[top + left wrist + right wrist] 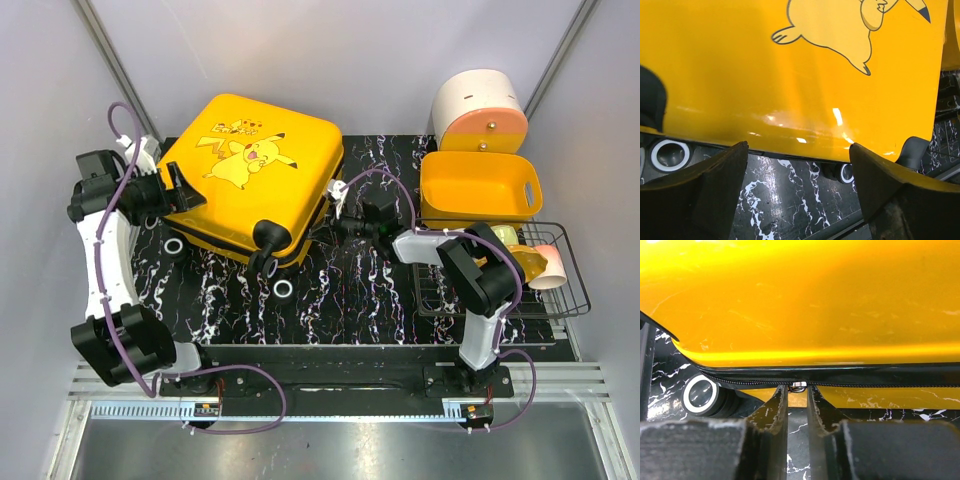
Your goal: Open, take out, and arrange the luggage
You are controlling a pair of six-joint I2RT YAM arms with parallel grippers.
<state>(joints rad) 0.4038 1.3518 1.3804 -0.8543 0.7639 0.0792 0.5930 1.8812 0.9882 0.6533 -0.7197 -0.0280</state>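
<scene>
Closely, left tool (pixel 799 150) splayed by luggage (pixel 790 90), right tool (pixel 797 392) at zipper pull (pixel 798 386), grip unclear

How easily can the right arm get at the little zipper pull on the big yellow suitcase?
Probably yes, easily. The right gripper sits at the luggage seam, fingers nearly together with the small metal zipper pull between them. Whether it pinches the pull yet, I cannot tell.

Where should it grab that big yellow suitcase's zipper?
Pinch the small metal zipper pull on the glossy yellow hard-shell suitcase's black zipper seam, coming in level from the side: the tab juts outward, narrow enough for the right gripper.
</scene>
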